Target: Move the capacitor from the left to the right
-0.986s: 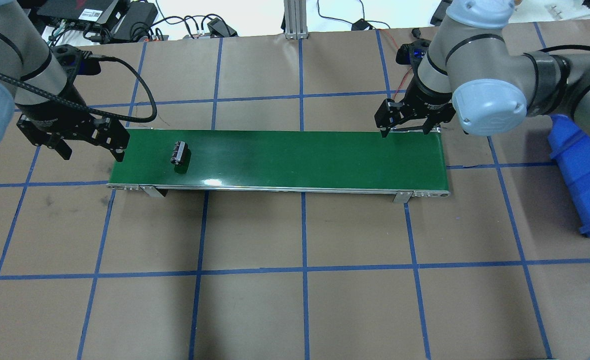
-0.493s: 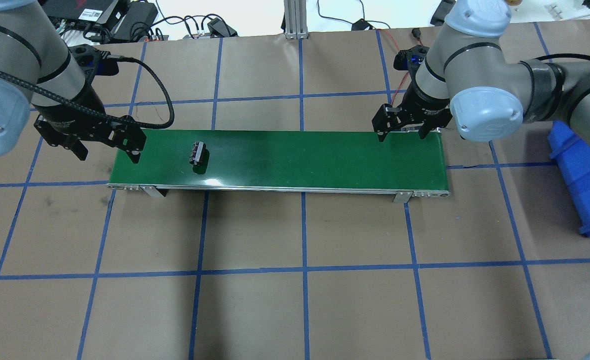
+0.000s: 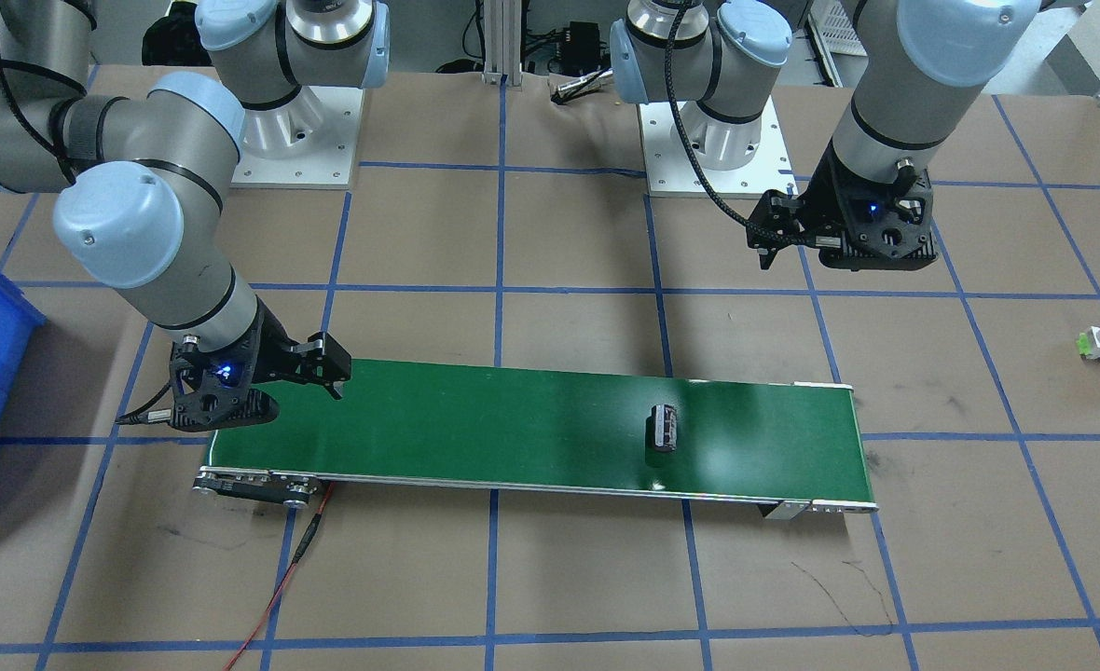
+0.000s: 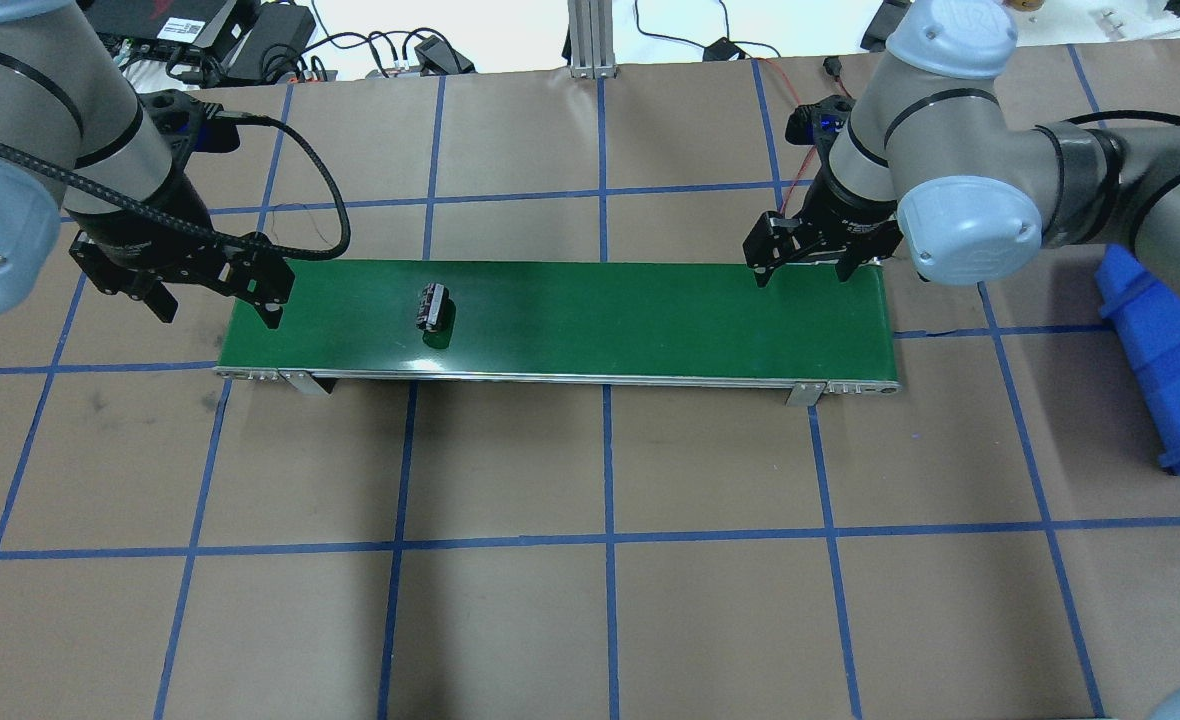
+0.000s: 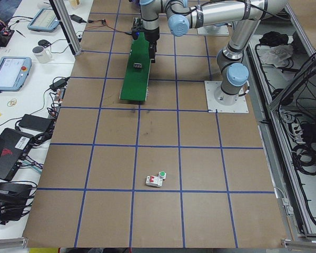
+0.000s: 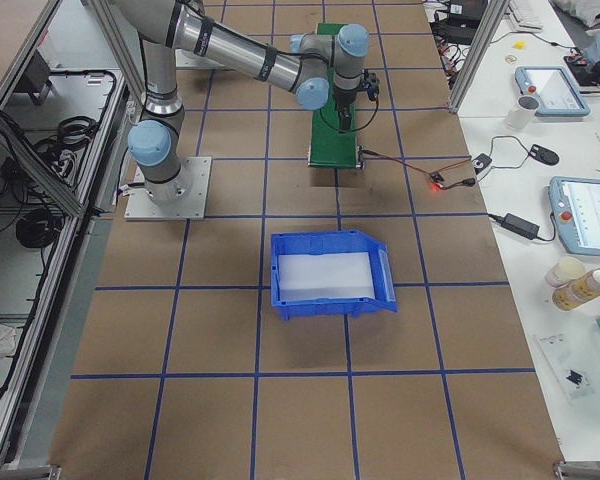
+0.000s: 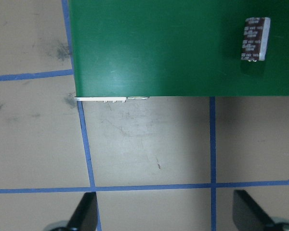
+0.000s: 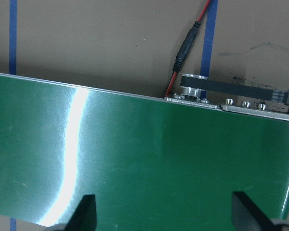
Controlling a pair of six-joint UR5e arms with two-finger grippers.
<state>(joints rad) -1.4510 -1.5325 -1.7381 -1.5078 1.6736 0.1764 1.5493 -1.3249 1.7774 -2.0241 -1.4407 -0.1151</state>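
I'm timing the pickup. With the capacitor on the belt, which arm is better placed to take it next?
Right, probably. The capacitor has moved rightward along the belt, away from the open left gripper; the right gripper hangs open over the belt's right end.

capacitor on belt, left gripper near, right gripper well apart

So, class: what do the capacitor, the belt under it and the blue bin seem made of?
The capacitor: likely a dark plastic sleeve with pale print over a metal can; its end looks pale grey. The conveyor belt: smooth green rubber or PVC, with glossy glare streaks. The blue bin: probably moulded plastic, blue sides with a white floor inside.
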